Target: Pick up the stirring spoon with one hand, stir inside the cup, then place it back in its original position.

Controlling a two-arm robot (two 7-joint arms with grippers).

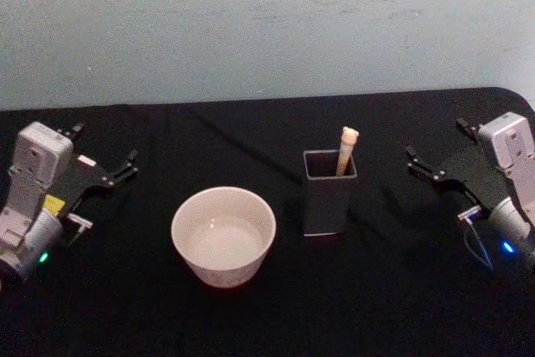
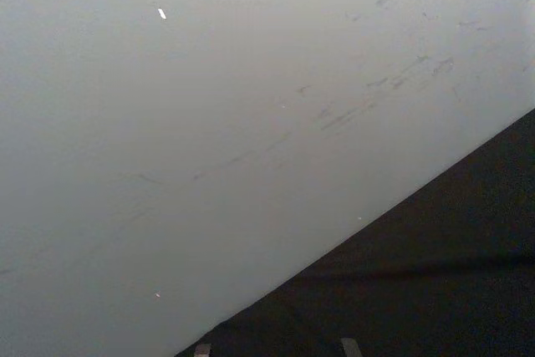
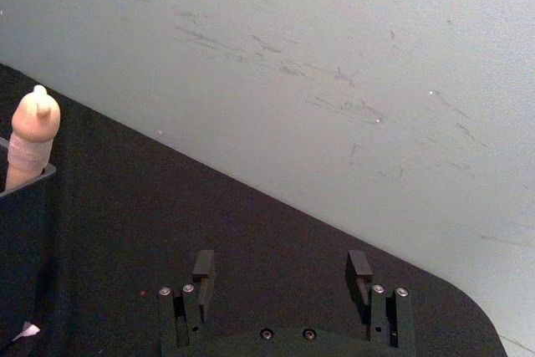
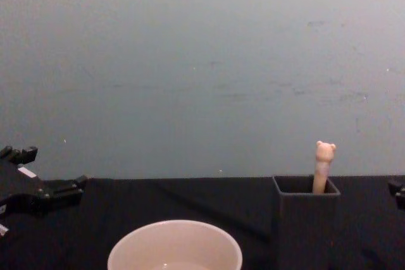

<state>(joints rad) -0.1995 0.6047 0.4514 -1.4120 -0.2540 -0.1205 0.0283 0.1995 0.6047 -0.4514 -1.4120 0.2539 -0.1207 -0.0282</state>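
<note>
Head view places the stirring spoon (image 1: 349, 146) upright in a dark grey square holder (image 1: 328, 202), a little right of the middle of the black table (image 1: 401, 290). Its beige, bear-topped handle rises above the holder's rim at the far right corner, and the neck and bowl are hidden inside. The cream-white cup (image 1: 219, 272) stands just left of the holder and slightly nearer, not touching it. The left hand (image 1: 103, 144) rests at the table's left edge, released and holding nothing, well apart from the cup. The right hand (image 1: 435, 138) sits at the right edge, likewise spread wide and empty, well apart from the holder. From the right wrist, its two fingers frame bare black cloth. A scuffed pale wall (image 1: 251, 22) stands behind the table.
</note>
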